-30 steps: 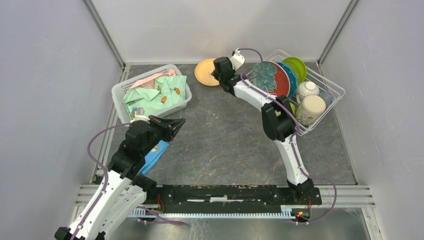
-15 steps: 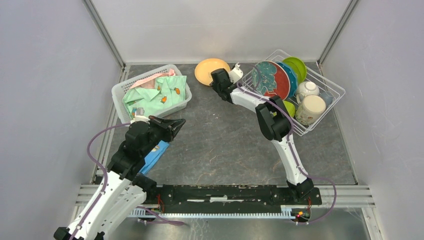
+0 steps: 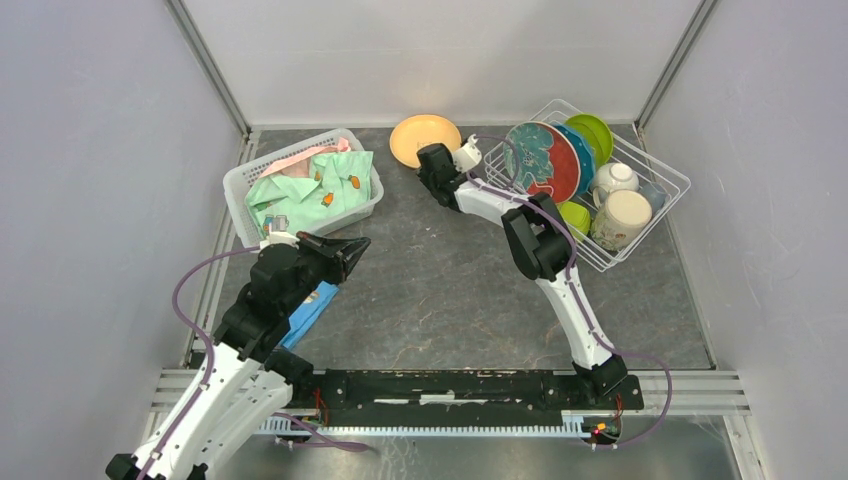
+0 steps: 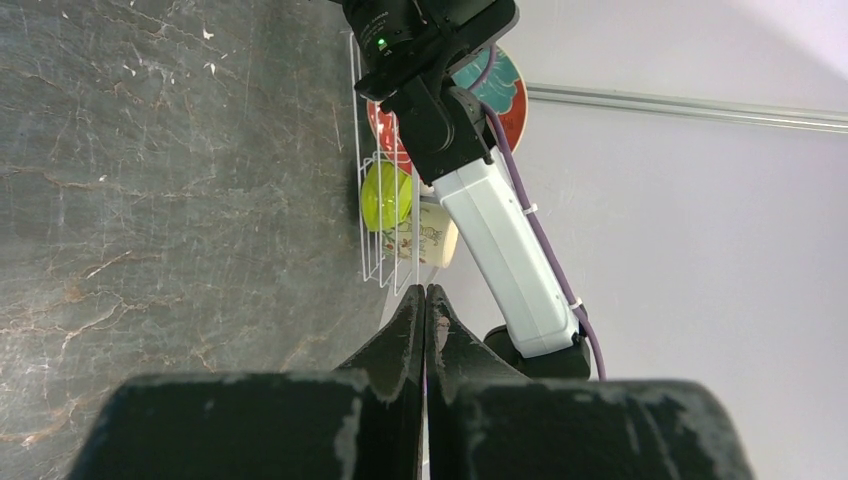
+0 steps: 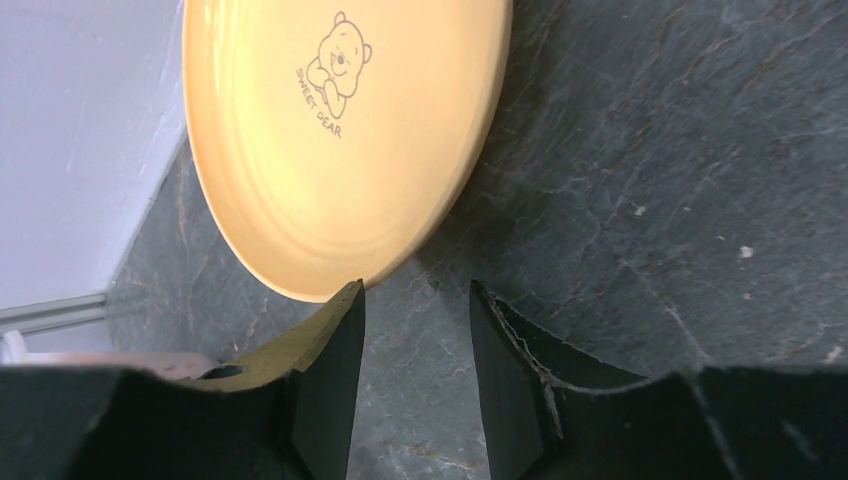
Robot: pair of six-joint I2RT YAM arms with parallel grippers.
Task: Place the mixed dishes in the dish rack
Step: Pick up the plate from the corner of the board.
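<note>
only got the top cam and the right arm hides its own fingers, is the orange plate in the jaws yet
Observer: No. The right wrist view shows the right gripper open, with only bare table in the gap. The orange plate has its rim just past one fingertip.
Operator: which way up is it
Observer: Face up. A bear drawing shows on its inner face.
Operator: left arm carrying anything
Observer: No. In the left wrist view the left gripper is shut, fingers pressed together with nothing between them.
</note>
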